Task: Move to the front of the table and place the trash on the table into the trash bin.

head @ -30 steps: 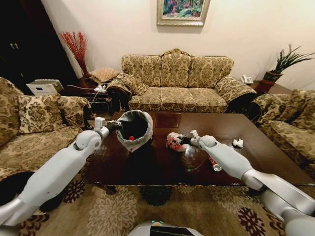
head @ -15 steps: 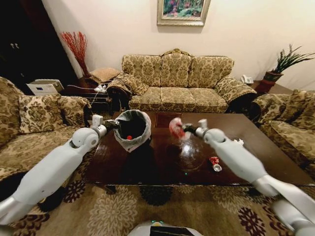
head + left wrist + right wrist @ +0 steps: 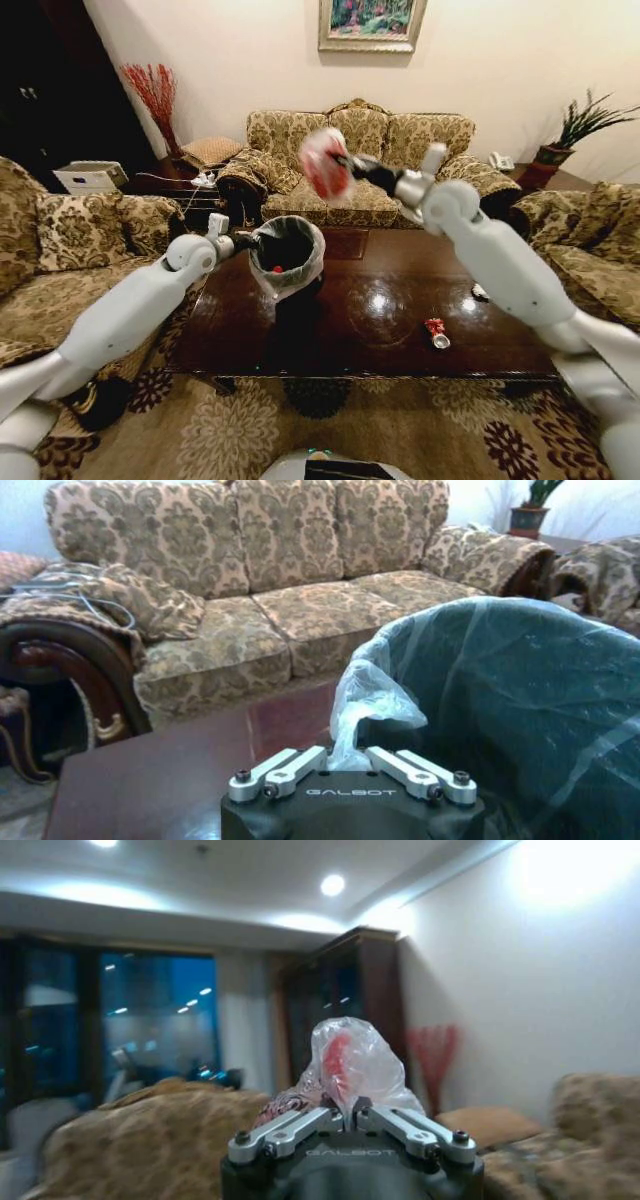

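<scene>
My right gripper [image 3: 346,161] is raised high above the table [image 3: 400,290], shut on the pink-white plastic bag [image 3: 324,163]. In the right wrist view the bag [image 3: 349,1065] stands up out of the shut gripper [image 3: 350,1114]. The trash bin [image 3: 288,258] hangs tilted over the table's left part, below and left of the bag. My left gripper [image 3: 247,240] is shut on its liner at the rim [image 3: 362,705]. Something red [image 3: 277,268] lies inside the bin. A crushed red-white can [image 3: 434,326] lies on the table. A white paper ball [image 3: 480,293] peeks out beside my right arm.
A patterned sofa [image 3: 455,150] stands behind the table, with armchairs on the left [image 3: 60,240] and right [image 3: 590,250]. A low side table [image 3: 165,185] sits at the far left corner. Patterned carpet [image 3: 420,430] lies between me and the table.
My right gripper lifted the plastic bag off the table and swung it up and left, above the bin. The left arm moved the bin slightly right and tilted it.
</scene>
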You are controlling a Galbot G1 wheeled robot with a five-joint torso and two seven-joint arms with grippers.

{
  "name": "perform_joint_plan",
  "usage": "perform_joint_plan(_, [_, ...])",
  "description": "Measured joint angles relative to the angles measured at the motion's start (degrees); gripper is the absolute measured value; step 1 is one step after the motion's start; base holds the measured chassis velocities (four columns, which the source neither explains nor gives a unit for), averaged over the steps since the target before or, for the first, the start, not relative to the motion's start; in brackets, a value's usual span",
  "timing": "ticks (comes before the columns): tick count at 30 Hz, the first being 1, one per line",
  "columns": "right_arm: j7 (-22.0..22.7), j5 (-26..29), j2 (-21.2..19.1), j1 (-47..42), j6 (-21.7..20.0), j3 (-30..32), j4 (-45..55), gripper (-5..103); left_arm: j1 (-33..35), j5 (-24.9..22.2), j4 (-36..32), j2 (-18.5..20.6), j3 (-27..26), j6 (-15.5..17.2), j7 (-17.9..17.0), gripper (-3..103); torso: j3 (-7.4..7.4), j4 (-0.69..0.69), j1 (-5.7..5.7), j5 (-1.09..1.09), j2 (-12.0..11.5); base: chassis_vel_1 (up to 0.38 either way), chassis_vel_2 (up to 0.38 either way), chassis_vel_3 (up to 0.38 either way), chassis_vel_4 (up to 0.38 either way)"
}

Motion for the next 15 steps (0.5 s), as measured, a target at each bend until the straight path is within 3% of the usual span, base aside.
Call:
perform_joint_plan(7, [-0.94,-4.96,4.6,-0.58,0.97,-6.93,-2.07,0,0.98,-0.54,-1.98,0.47,-0.76,0.24,-0.02,2,0.0,0.0,0.0,0.02,0.0,0.0,0.0,0.0,0.0])
perform_joint_plan(15, [-0.53,-7.91,4.54,-2.26,-0.34,-9.13,-1.6,3,2.22,-0.53,-2.9,1.15,-1.91,-0.02,-0.23,2,0.0,0.0,0.0,0.01,0.0,0.0,0.0,0.0,0.0])
